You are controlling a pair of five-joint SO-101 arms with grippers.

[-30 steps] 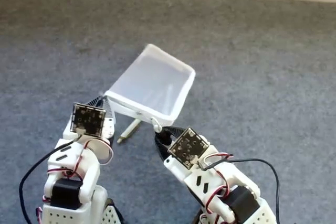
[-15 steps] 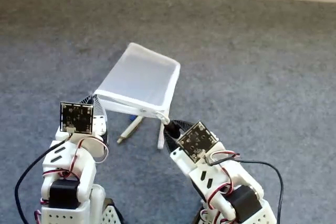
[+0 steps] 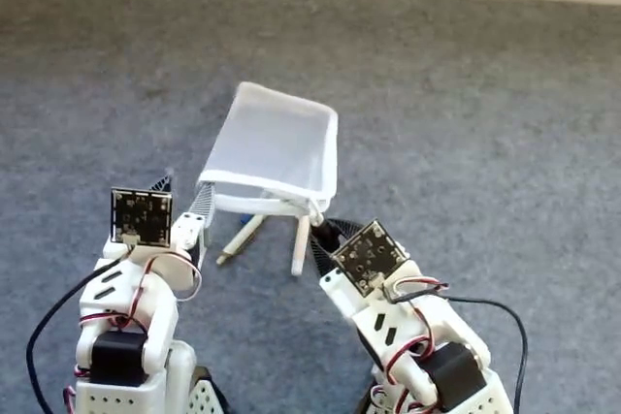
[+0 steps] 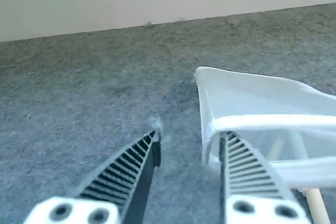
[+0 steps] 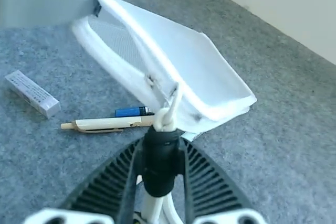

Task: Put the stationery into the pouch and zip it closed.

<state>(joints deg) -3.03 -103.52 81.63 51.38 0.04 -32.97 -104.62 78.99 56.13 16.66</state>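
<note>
— Start nearest. How do the arms sit?

— Both rise from the near edge and lean forward over the grey carpeted table (image 3: 466, 123). The left gripper (image 4: 190, 140) is on the left, low, with its two ribbed fingers spread wide. One finger rests against the rim band of the white mesh pouch (image 3: 277, 138); the other hangs over bare carpet.

— And the right one?

— The right gripper (image 5: 160, 148) angles in towards the pouch's near right corner. It is pressed together on the pouch's black zip pull, whose knotted white cord is fastened to the pouch's rim.

— What lies between them?

— A cream ballpoint pen (image 5: 102, 125) is flat on the carpet just under the pouch's raised mouth, with a small blue piece (image 5: 127, 112) just beside it. A small white rectangular block (image 5: 32, 94) lies near the pen, apart from it.

— And the pouch itself?

— It is centred beyond both grippers, tilted, with its open mouth lifted and facing the arms. Its closed end lies farther off.
</note>
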